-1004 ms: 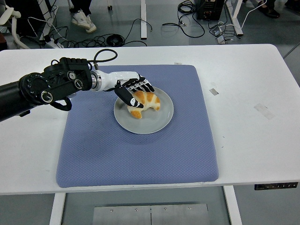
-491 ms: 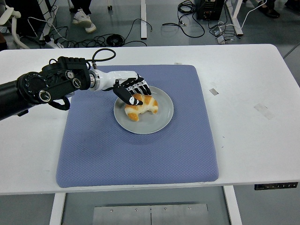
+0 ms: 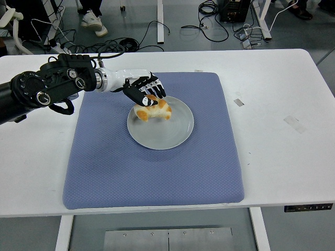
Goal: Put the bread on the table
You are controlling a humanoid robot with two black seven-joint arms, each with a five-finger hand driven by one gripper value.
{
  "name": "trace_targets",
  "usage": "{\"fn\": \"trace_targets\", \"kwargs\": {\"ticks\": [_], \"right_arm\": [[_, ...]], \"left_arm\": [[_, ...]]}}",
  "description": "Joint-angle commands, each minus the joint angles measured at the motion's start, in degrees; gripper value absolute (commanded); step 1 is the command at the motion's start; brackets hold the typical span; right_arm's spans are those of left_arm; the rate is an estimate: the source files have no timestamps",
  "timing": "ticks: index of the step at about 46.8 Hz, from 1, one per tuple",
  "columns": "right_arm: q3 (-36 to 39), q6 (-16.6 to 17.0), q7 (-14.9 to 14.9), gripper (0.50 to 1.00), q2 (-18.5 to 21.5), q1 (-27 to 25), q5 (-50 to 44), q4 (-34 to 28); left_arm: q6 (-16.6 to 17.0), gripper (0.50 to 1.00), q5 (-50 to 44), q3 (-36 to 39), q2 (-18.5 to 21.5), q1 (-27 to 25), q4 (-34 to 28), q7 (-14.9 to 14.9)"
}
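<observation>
Lying open all around the plate (image 3: pixel 172 137): bare blue mat (image 3: pixel 157 178) toward the near edge and right. Flanking the mat, wide strips of white table (image 3: pixel 282 151). Blocking the left approach, only the left robot hand (image 3: pixel 144 93) gripping bread (image 3: pixel 153 109).

Golden-brown bread (image 3: pixel 153 110), lumpy roll with paler cream patches, glossy crust. Sits over the upper-left part of the grey plate (image 3: pixel 170 136), near its rim, long axis roughly left-right, upper-left side covered by the left hand (image 3: pixel 144 93) with fingers curled over it. Can't tell if resting on the plate or lifted just clear; plate lies on the blue mat (image 3: pixel 157 172) on the white bench (image 3: pixel 277 104).
</observation>
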Motion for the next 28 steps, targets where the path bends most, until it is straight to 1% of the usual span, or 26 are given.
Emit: {"fn": "trace_targets", "kwargs": {"ticks": [1,12,17,19,21,28], "right_arm": [[-0.01,0.01,-0.01,1.000,0.00,0.01,0.00,-0.01],[-0.01,0.01,-0.01,1.000,0.00,0.01,0.00,-0.01],[-0.01,0.01,-0.01,1.000,0.00,0.01,0.00,-0.01],[-0.01,0.01,-0.01,1.000,0.00,0.01,0.00,-0.01],[-0.01,0.01,-0.01,1.000,0.00,0.01,0.00,-0.01],[-0.01,0.01,-0.01,1.000,0.00,0.01,0.00,-0.01]], "left_arm": [[-0.11,0.611,0.00,-0.71,0.35,-0.67,0.01,-0.02],[-0.90,0.611,0.00,-1.32,2.99,-0.85,-0.08,-0.02],[-0.90,0.613,0.00,-1.67,3.07,-0.41,-0.08,-0.02],[-0.90,0.622,0.00,-1.67,3.16,-0.24,0.01,-0.02],[-0.81,0.651,-0.08,-1.67,3.16,-0.06,0.01,0.07],[-0.81,0.680,-0.09,-1.50,2.72,0.38,0.01,0.16]]}}
